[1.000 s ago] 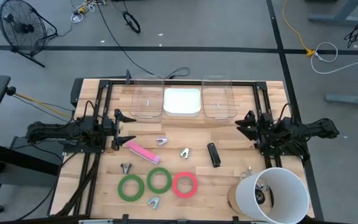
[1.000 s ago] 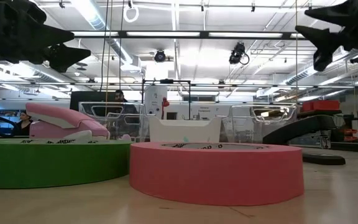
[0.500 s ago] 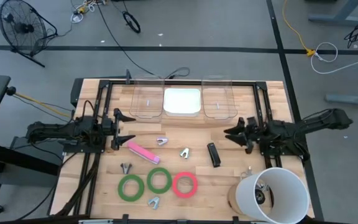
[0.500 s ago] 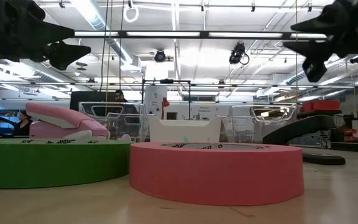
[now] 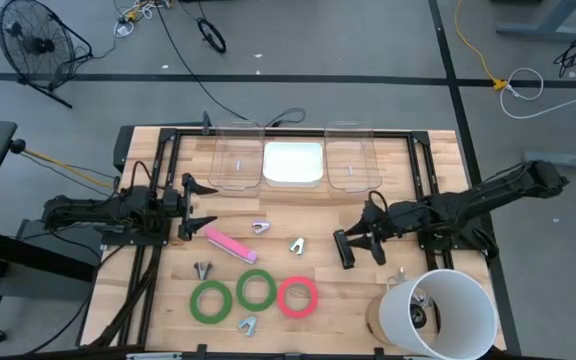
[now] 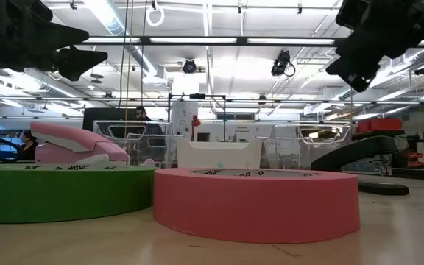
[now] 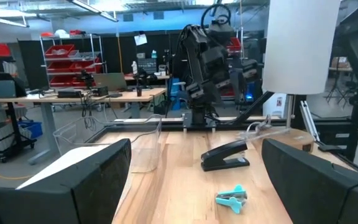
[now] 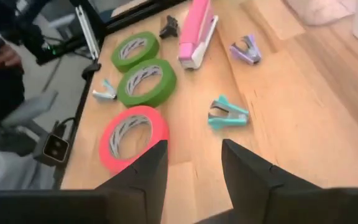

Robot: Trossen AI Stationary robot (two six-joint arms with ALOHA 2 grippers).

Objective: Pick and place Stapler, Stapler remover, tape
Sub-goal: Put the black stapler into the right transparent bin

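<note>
Three tape rolls (image 8: pixel 135 93) in right wrist view, two in low

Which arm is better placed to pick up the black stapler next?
The right. Its hand is open and is still well above the black stapler, while the left hand waits at the table's left side, nearer the pink stapler.

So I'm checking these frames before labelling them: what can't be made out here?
- Black stapler: in the high view, the right claw covers part of it.
- Green tape roll: in the low view, cut off by the edge; the second green roll is hidden behind it.
- White cylinder: in the high view, cut off by the edge.
- Left claw: waits at the table's left side.
</note>
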